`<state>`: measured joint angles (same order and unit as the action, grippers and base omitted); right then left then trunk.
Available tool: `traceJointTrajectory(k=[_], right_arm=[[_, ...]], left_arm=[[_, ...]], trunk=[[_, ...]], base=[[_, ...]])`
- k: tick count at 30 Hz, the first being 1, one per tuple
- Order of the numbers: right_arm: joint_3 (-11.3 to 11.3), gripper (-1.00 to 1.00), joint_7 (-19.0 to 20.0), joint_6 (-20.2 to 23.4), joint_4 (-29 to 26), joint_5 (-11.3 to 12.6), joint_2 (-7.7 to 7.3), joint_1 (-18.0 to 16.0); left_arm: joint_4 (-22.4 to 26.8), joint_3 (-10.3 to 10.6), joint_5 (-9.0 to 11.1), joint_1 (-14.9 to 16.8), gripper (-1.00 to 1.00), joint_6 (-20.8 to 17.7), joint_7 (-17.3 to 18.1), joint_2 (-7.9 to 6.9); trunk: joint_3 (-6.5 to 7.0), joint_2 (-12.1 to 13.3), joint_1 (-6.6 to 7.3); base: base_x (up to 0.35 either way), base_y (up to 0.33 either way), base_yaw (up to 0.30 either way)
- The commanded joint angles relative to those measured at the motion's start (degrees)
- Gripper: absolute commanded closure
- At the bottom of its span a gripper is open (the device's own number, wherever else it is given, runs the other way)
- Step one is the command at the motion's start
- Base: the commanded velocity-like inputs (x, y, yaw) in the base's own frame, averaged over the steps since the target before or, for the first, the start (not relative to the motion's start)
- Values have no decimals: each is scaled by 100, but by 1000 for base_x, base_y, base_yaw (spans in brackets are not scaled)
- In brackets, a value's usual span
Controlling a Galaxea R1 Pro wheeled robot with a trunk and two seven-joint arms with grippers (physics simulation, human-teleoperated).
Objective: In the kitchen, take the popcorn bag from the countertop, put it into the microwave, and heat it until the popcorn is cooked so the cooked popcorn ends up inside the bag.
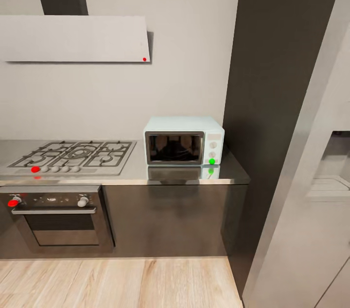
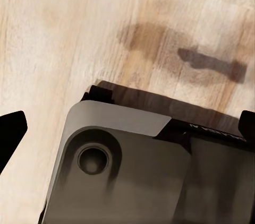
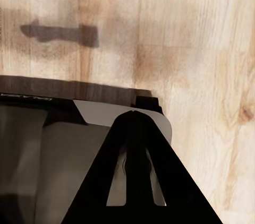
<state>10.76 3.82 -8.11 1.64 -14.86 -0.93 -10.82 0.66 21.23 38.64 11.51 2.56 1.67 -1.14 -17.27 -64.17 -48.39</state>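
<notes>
1. Popcorn bag: I cannot tell where it is. It may sit behind the dark window [image 1: 175, 147] of the microwave [image 1: 183, 140], but the glass is too murky to read. Neither tool is carrying it.
2. Microwave: its door is closed, and a green dot [image 1: 212, 161] marks its lower knob. This fits two stages: a bag already inside, or a bag lying somewhere outside these pictures.
3. Left tool [image 2: 133, 118]: released, with the fingers spread wide and nothing between them. It hangs low over the wooden floor [image 2: 53, 33], just above the robot's base [image 2: 122, 181].
4. Right tool [image 3: 133, 115]: clenched, with the fingertips meeting on nothing. It too hangs over the floor and base.
5. The microwave stands on the tabletop [image 1: 233, 172], well ahead of both tools and higher than them. The stove [image 1: 73, 152] is further toward the left tool's side, with the oven [image 1: 56, 215] below it.
6. Risks:
   - Treating the murky window as proof either way could mean heating an empty microwave, or opening one that is in use.
   - A tool raised from this low could catch the tabletop edge.
   - The tall cabinet [image 1: 262, 128] on the right tool's side crowds the microwave, leaving little room for a swinging door or elbow.
</notes>
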Motion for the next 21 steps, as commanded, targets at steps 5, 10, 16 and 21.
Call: traceJointTrajectory(k=[5, 10, 16, 21], right_arm=[[49, 100, 13, -33, 14, -52, -10, -8], [49, 100, 13, -33, 14, -69, -12, -8], [41, 100, 31, 5, 24, -52, -24, -4], [38, 100, 16, 451, 29, -42, -118, 140]], left_arm=[[-6, 48, 57, 4, -100, 17, 17, 0], [-8, 48, 56, 2, -100, 17, 17, 0], [-5, 48, 57, 4, -100, 17, 17, 0], [-4, 44, 61, 1, -100, 22, 17, -42]], trunk=[[-7, -4, 0], [-7, -4, 0], [-7, -4, 0], [-7, -4, 0]], base=[[0, 0, 0], [0, 0, 0], [0, 0, 0], [0, 0, 0]])
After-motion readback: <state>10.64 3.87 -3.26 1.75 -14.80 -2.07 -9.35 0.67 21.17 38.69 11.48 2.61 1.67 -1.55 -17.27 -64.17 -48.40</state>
